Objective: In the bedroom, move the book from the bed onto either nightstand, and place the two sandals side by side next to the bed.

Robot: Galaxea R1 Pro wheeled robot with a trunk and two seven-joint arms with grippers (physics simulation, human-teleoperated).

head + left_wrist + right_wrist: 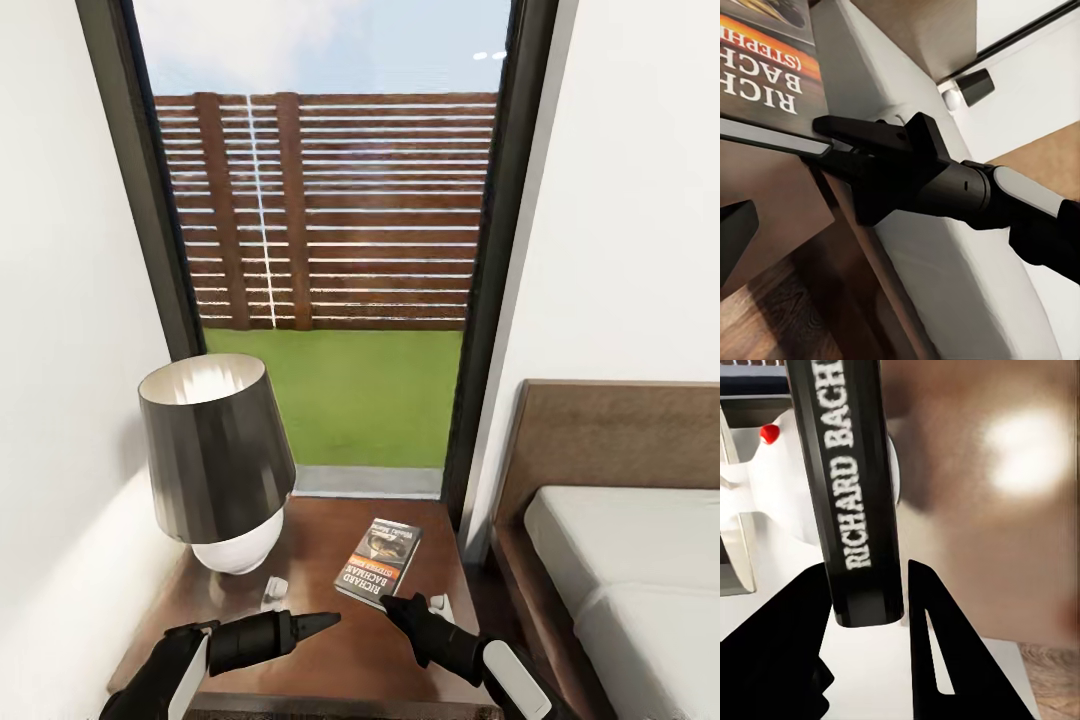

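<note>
**Book on the nightstand, right gripper at its near edge**

At lower left of the head view, a lamp (215, 465) with a dark shade and white base stood on the nightstand (320, 655), close to the white wall. Below it the left gripper (325, 622) pointed right across the wood, holding nothing; its fingers looked pressed together to a point.

Middle of the frame, the book (380, 563) lay on the nightstand top, cover up, angled slightly. Behind it rose the dark-framed window (330, 230), with grass and a slatted fence outside.

Just right of centre, the right gripper (405, 607) met the book's near edge. In the right wrist view its two fingers (934, 660) stood either side of the spine (855, 495), seemingly pinching it; whether the grip was firm or already slackening I could not tell. At far right sat the bed (625, 560), pale mattress in a brown frame.

The book looked thick and stiff, with a broad spine and a glossy cover that might slip. The spine, or a short edge near it, seemed the best hold.

Readable writing: "RICHARD BACHMAN" on the cover in the head view, "RICHARD BACH" on the spine, and in the left wrist view "RICH", "BACH" and "(STEPH" on an orange band (776, 64).
</note>
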